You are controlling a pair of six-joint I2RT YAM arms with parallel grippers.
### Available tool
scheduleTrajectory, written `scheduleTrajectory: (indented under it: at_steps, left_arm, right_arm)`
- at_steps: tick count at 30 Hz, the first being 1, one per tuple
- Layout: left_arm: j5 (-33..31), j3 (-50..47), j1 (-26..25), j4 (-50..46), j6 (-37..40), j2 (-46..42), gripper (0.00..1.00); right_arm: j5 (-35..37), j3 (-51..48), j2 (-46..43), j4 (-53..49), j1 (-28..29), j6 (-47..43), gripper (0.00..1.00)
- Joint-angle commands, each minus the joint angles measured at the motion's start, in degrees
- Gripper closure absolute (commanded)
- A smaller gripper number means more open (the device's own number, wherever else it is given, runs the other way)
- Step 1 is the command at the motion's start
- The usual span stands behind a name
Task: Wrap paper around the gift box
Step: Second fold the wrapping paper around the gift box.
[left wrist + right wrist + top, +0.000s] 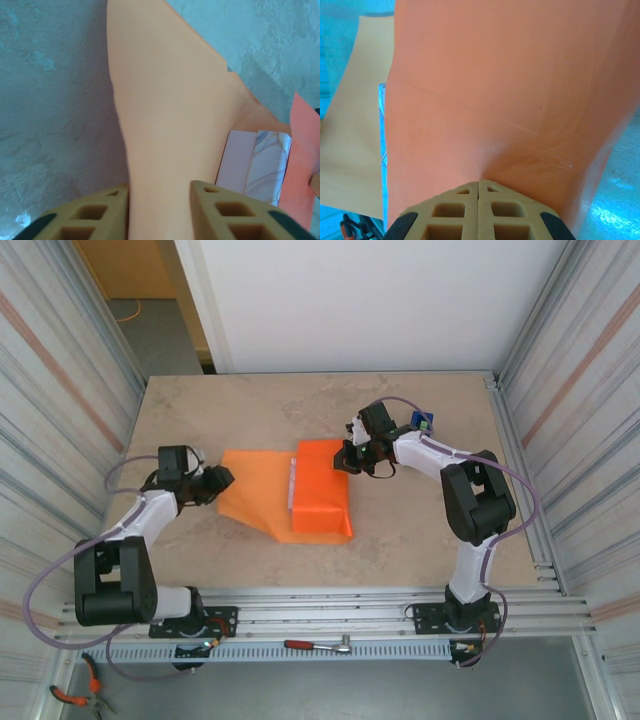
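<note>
Right gripper (479, 182) is clenched on the plain bright orange thin paper sheet (495, 90) folded over the small flat pink-and-white marbled gift box (260, 160) mid beige stone-patterned table (420, 530), its left strip exposed; left gripper (159, 200) straddles the sheet's left flap, grip undeterminable.

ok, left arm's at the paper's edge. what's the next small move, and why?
Probably close the left pincer on the paper. The left flap runs between its fingers, which stand apart; the right pincer is shut on the opposite flap, folded over the gift box. A strip of the box shows uncovered, so that flap needs gripping before folding.
</note>
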Motion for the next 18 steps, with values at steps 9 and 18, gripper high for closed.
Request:
scheduleTrajectory:
  at_steps: [9, 18]
  left_arm:
    - [1.3, -1.4, 0.3, -2.6, 1.1, -4.8, 0.95]
    - [6.0, -0.8, -3.0, -0.6, 1.7, -9.6, 0.97]
  right_arm:
    - [3.0, -2.6, 2.0, -4.2, 0.0, -2.0, 1.00]
    - [3.0, -2.5, 2.3, -4.1, 0.3, -1.9, 1.00]
